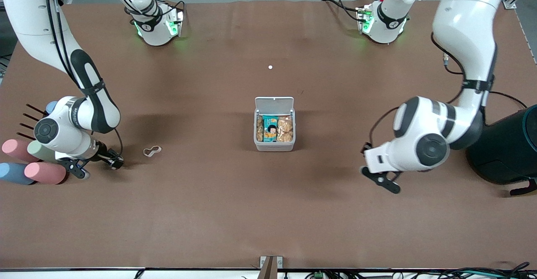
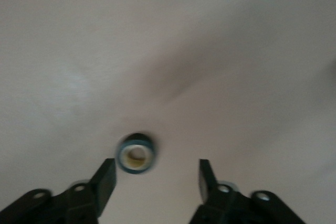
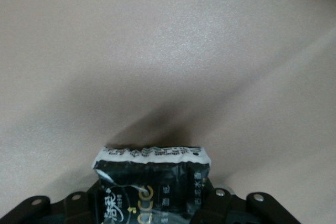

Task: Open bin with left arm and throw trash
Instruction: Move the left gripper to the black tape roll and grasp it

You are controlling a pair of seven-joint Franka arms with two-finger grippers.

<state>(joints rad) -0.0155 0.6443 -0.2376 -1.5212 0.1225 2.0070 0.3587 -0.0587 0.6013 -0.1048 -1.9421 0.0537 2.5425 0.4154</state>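
The bin [image 1: 274, 144] stands mid-table with its lid [image 1: 274, 102] up; snack packets lie inside. My right gripper [image 1: 113, 161] is low over the table at the right arm's end and is closing on the black wrapper with the white edge [image 3: 152, 179]. The beige rubber band [image 1: 152, 151] lies on the table beside it, toward the bin. My left gripper [image 1: 379, 179] hangs open over the table at the left arm's end. In the left wrist view its fingers [image 2: 157, 169] are apart, with the small tape roll [image 2: 136, 153] on the table in view between them. The roll is hidden in the front view.
Several pastel cylinders [image 1: 25, 161] lie at the right arm's end beside a dark pronged rack [image 1: 31, 121]. A large dark teal container [image 1: 507, 149] stands at the left arm's end. A tiny white dot [image 1: 270, 67] lies farther from the front camera than the bin.
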